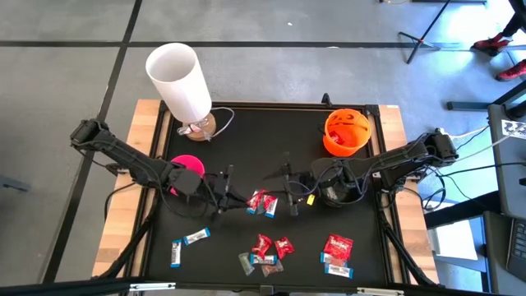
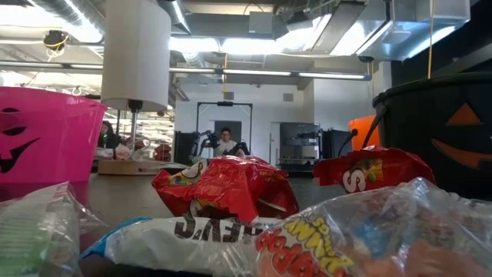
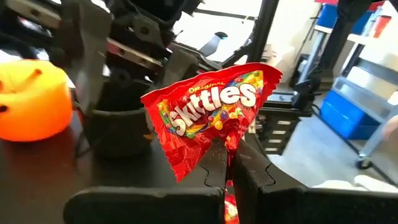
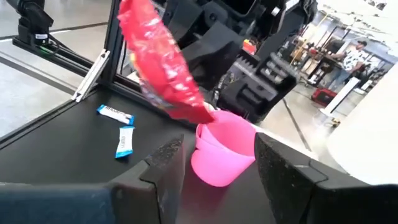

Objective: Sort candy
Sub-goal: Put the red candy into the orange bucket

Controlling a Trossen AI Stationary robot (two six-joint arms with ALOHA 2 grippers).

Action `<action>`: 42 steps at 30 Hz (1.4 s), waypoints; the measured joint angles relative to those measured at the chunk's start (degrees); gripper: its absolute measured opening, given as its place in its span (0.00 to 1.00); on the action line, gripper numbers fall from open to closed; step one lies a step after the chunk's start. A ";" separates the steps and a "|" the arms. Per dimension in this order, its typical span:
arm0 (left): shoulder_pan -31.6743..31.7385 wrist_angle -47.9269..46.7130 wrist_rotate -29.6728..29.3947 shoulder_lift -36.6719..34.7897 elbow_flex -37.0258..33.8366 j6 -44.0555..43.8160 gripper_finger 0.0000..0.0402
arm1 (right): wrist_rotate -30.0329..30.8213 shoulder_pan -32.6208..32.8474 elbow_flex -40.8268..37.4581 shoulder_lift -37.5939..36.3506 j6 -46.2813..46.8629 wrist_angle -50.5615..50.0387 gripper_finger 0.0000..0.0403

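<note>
A red Skittles packet (image 3: pixel 211 109) is held up off the table by my left gripper (image 3: pixel 229 171), which is shut on it; the same packet shows in the right wrist view (image 4: pixel 158 59). That gripper (image 1: pixel 233 197) is at mid-table, beside the pink bowl (image 1: pixel 187 167). My right gripper (image 1: pixel 289 200) faces it from the right, open and holding nothing (image 4: pixel 217 168). More candy lies on the black mat near the front edge: red packets (image 1: pixel 269 247), (image 1: pixel 338 245) and blue-and-white bars (image 1: pixel 189 241). My left gripper pinches the Skittles packet's lower edge (image 3: pixel 219 144) between its two fingers (image 3: pixel 211 171). The fingers come roughly level from the table's left. The packet stands out beyond the fingertips, printed face toward the wrist camera, lifted clear of the table.
An orange bowl (image 1: pixel 347 131) stands at the back right, and a black bowl (image 3: pixel 118 121) sits below my right arm. A white lamp (image 1: pixel 181 80) on a wooden foot stands at the back left. Wooden strips border the mat on both sides.
</note>
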 joint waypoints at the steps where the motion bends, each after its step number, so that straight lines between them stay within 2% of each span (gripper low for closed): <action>1: 0.00 -0.11 0.39 0.00 0.00 -0.35 0.00 | -0.41 0.00 0.00 0.00 -0.10 0.21 0.47; 10: 0.24 -0.12 1.29 0.15 0.00 -1.55 0.00 | -7.89 0.04 0.00 0.00 -1.71 2.14 0.47; 17: 0.98 -0.09 2.47 0.15 0.00 -1.64 0.00 | -8.02 0.04 0.00 0.00 -3.16 3.39 0.47; 22: 1.14 -0.09 2.53 0.15 0.00 -1.59 0.00 | -12.11 0.04 0.02 0.47 -2.89 4.63 0.47; 26: 1.12 -0.12 2.58 0.15 0.00 -1.57 0.00 | -12.40 0.04 0.05 1.22 -2.60 4.78 0.46; 30: 1.14 -0.17 3.28 0.17 0.00 -1.57 0.00 | -11.23 0.04 0.04 2.16 -2.44 5.05 0.38; 40: 1.13 -0.17 3.38 0.17 -0.02 -1.58 0.00 | -10.87 0.00 0.04 2.45 -2.37 5.09 0.06; 42: 1.14 -0.18 3.41 0.17 0.00 -1.59 0.00 | -10.84 0.00 0.04 2.45 -2.37 5.04 0.02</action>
